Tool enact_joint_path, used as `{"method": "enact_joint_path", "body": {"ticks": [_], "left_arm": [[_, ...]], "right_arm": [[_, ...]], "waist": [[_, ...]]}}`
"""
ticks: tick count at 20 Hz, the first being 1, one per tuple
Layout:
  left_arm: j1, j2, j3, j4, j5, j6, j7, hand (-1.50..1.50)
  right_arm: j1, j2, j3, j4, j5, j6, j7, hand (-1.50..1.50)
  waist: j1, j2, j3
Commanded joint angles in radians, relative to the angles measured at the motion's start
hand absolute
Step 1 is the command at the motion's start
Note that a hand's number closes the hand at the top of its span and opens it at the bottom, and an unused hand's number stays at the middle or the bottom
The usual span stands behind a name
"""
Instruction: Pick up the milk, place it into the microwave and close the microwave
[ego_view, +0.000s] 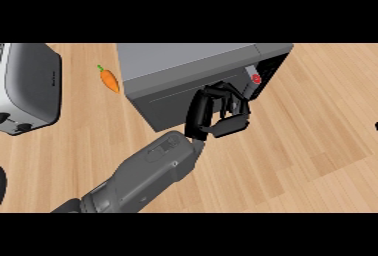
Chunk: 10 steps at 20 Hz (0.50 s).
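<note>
The milk cannot be made out for certain in the head view. We see only a small red and white spot (256, 78) in the dark right end of the microwave (184, 60), and we cannot tell whether that is the carton or part of the oven's front. The microwave stands at the upper middle of the frame, its grey top towards us and its dark door (166, 107) slanting down to the left. The left hand (229, 125) lies against the right end of that door. Its fingers (214, 92) are clenched into a loop, and we see nothing inside them. Its grey forearm (148, 172) runs up from the lower left. A carrot (110, 80) lies on the wooden counter (310, 140) just left of the microwave, and a toaster (29, 85) stands at the upper left edge.
</note>
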Motion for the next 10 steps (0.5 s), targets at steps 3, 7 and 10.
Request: {"method": "enact_joint_path", "body": {"ticks": [3,7,10], "left_arm": [[-0.075,0.0,0.032,0.098,0.036,-0.016,0.011,1.5],[-0.083,0.0,0.032,0.099,0.047,-0.029,-0.012,1.5],[-0.086,0.0,0.03,0.104,0.057,-0.019,-0.019,1.5]], "right_arm": [[-0.008,-0.022,-0.019,-0.001,-0.038,0.009,0.018,-1.5],[-0.024,-0.031,-0.033,0.002,-0.048,-0.001,0.027,-1.5],[-0.033,-0.04,-0.043,0.005,-0.067,0.0,0.033,-1.5]], "waist": [[-0.015,0.012,0.001],[-0.01,0.019,0.0],[-0.014,0.019,0.001]]}}
